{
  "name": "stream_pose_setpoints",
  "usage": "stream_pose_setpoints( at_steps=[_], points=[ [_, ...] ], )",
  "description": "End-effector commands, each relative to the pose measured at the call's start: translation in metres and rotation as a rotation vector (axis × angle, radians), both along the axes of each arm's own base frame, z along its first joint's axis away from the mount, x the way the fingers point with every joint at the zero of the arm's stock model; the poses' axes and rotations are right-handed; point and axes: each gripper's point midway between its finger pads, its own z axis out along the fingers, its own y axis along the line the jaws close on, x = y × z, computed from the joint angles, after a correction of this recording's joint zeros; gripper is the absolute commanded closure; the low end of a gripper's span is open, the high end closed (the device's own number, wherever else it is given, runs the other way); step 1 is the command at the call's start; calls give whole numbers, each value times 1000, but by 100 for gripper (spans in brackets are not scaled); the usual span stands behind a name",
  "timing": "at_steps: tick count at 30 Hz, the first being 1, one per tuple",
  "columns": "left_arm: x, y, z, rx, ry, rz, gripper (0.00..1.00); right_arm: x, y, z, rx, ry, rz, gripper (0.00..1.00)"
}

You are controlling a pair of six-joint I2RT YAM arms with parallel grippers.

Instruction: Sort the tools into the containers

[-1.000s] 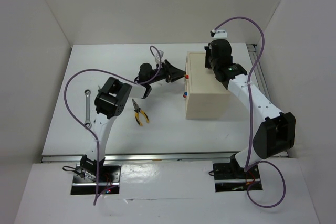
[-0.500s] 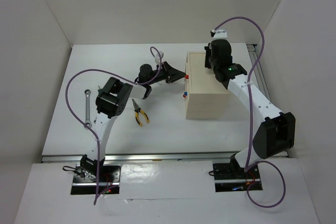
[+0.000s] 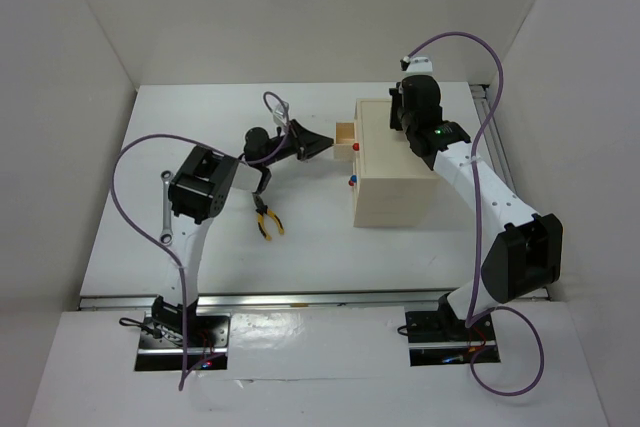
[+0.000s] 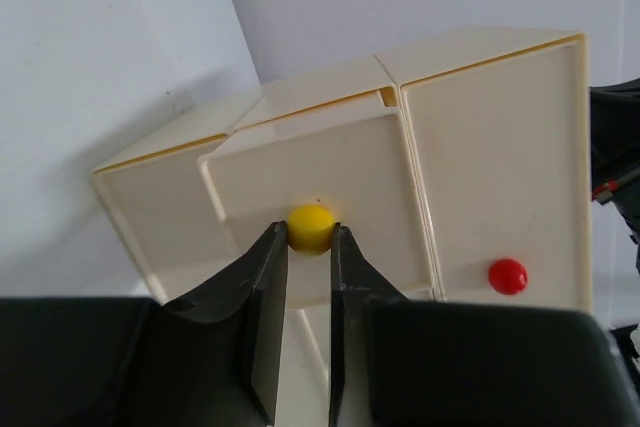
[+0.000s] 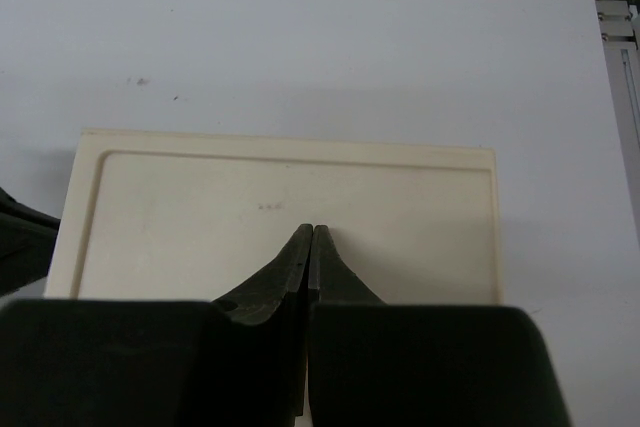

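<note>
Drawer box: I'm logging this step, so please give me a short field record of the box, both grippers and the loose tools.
box: beige, on the table
drawer: partly pulled out
left gripper: shut on yellow knob
right gripper: shut, over box top
red knob, blue knob: their drawers closed
loose tools: pliers, wrench, left of box

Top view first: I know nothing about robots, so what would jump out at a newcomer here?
The left gripper stands out first, pinching the yellow knob of a drawer that sticks partly out of the beige box mid-table. Next comes the right gripper, shut, over the box's top. On the white table, yellow-handled pliers and a silver wrench lie loose to the left.
</note>
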Motion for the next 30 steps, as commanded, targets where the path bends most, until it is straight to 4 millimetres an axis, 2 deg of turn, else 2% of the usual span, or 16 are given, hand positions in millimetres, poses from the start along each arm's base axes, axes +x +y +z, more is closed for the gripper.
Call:
stream_pose_setpoints(
  at_steps=[1,2,4,10,18,21,22,23,24,25,26,27,28,30],
  points=[
    [7,41,21,-13,-85,57,100,-39,-5,-85,-99,312,33,100],
    [7,47,25,-14,-90,67,100,-39,-5,-85,-99,312,33,100],
    [5,60,21,-7,-83,74,100,-39,-5,-85,-99,312,33,100],
    [2,79,17,7,-78,91,100,-39,-5,-85,-99,312,33,100],
    [0,79,16,28,-71,90,100,-39,-5,-85,-99,312,33,100],
    [0,79,16,39,-65,90,89,-39,-5,-85,-99,312,33,100],
    [0,79,20,37,-74,90,72,-39,-5,-85,-99,312,33,100],
    [2,79,21,43,-81,92,65,-39,-5,-85,-99,312,33,100],
    [1,79,26,41,-90,92,66,-39,-5,-85,-99,312,33,100],
    [2,79,21,53,-80,93,66,-39,-5,-85,-99,312,33,100],
    [2,79,26,51,-89,93,50,-39,-5,-85,-99,312,33,100],
    [2,79,26,51,-89,93,28,-40,-3,-85,-94,313,40,100],
    [2,79,26,51,-89,93,14,-38,-2,-82,-91,305,41,100],
    [-1,80,33,48,-101,93,0,-38,-2,-82,-91,305,41,100]
  ],
)
